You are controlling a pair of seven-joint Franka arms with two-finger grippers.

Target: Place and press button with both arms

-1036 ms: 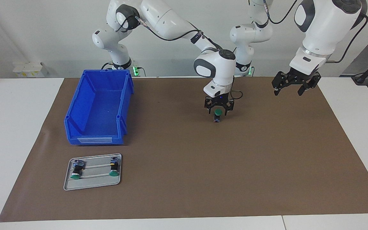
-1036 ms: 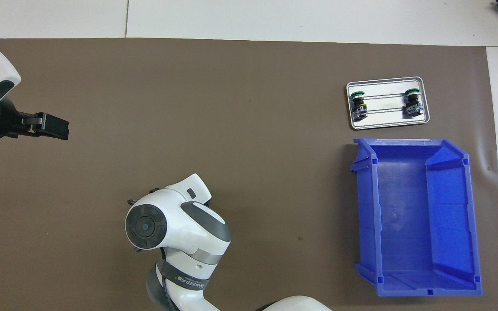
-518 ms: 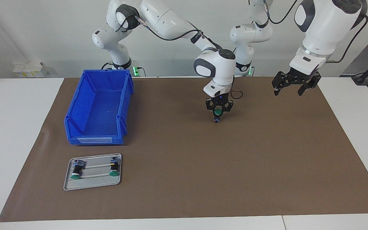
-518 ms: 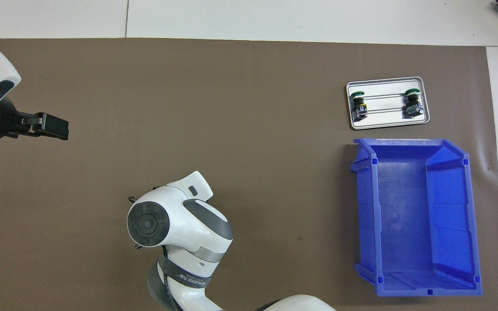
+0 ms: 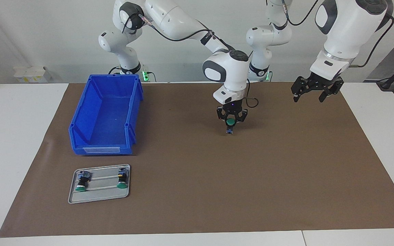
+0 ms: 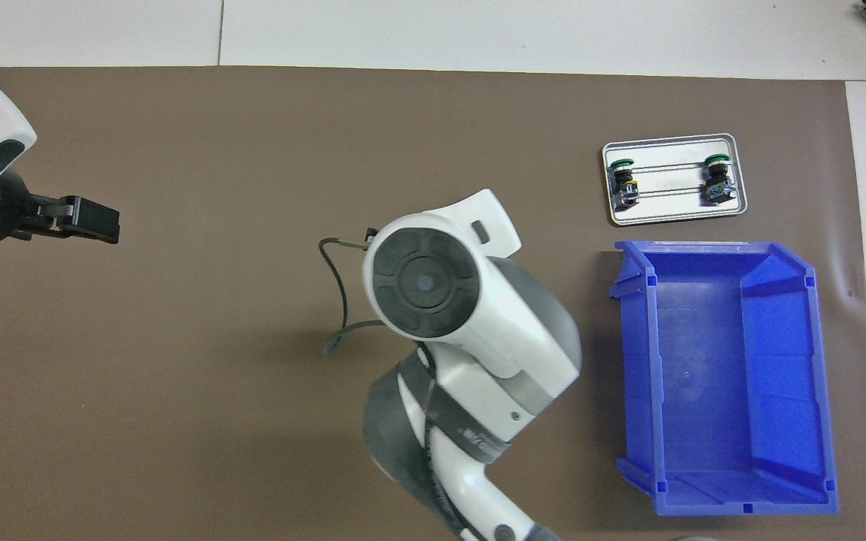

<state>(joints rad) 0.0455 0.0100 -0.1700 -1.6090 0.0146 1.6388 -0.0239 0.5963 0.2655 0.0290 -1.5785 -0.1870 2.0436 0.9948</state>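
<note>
I'm standing over a brown mat [image 5: 197, 191]: silver metal tray [image 5: 98, 196] w/ two green-capped spare buttons [image 5: 80, 188], then deep blue plastic bin [image 5: 80, 136]. Mid-mat, my right gripper [image 5: 230, 123] is pinching the small green-capped, black-bodied push button [image 5: 230, 122], lifted above the mat. My left gripper [image 5: 308, 97] is waiting over the mat's left-arm end, jaws spread.
</note>
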